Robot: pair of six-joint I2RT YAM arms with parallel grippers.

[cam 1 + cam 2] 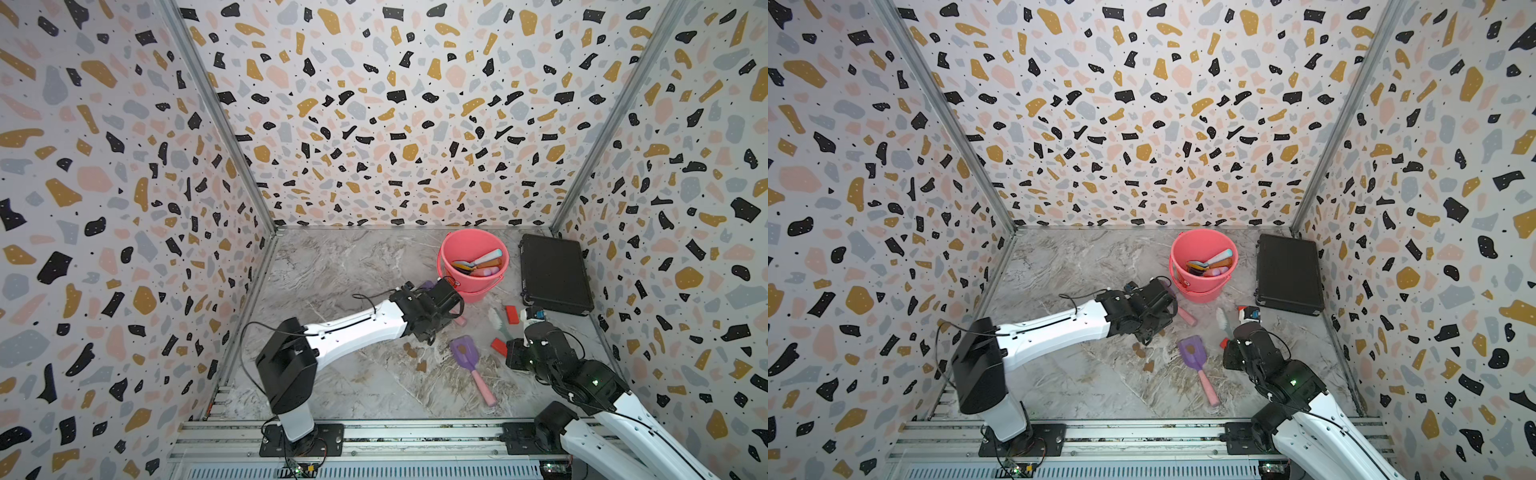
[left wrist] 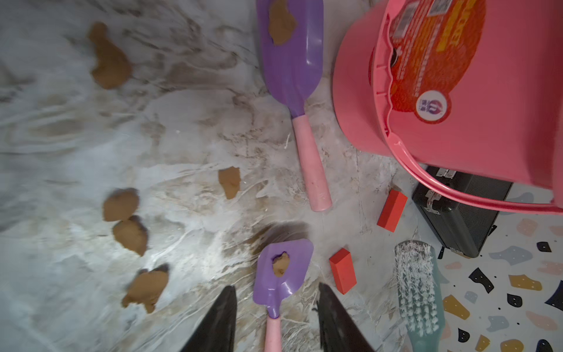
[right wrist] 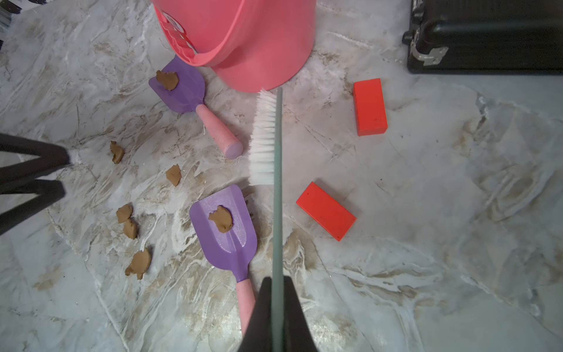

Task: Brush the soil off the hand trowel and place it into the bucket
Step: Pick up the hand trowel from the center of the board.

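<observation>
In a top view the nearer trowel (image 1: 462, 351) is laid flat, apart from the bucket (image 1: 446, 262). Left wrist: the left gripper (image 2: 275, 286) is seen part-open, empty. Right wrist: the brush (image 3: 263, 137) is clamped by the right gripper (image 3: 277, 280); the soil (image 3: 221, 219) is judged next to be swept off

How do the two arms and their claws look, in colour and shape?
Both arms have white shells with black joints: the left arm carries a thin black cable, and the right arm shows a small green light. The left claw and right claw are black and taper to narrow tips.
</observation>
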